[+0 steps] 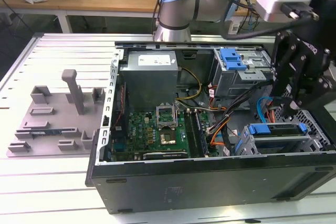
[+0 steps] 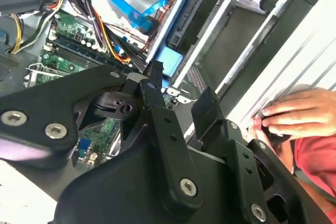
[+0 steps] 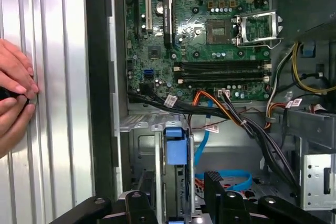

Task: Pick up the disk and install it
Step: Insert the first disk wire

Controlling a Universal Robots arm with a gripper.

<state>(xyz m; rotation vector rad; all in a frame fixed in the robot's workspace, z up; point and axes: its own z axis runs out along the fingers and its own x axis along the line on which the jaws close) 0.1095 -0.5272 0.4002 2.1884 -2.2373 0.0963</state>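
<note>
Gripper above open case, fingers spread, nothing pinched. Disk directly beneath fingertips, sitting in bay. Judgement: straddle blue frame evenly, stay square, mind cables just beside. White cable tags: print unreadable. Person's hand close, outside case.

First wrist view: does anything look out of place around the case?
Yes. A person's hands are on the ribbed table right beside the open case, close to the tool.
</note>
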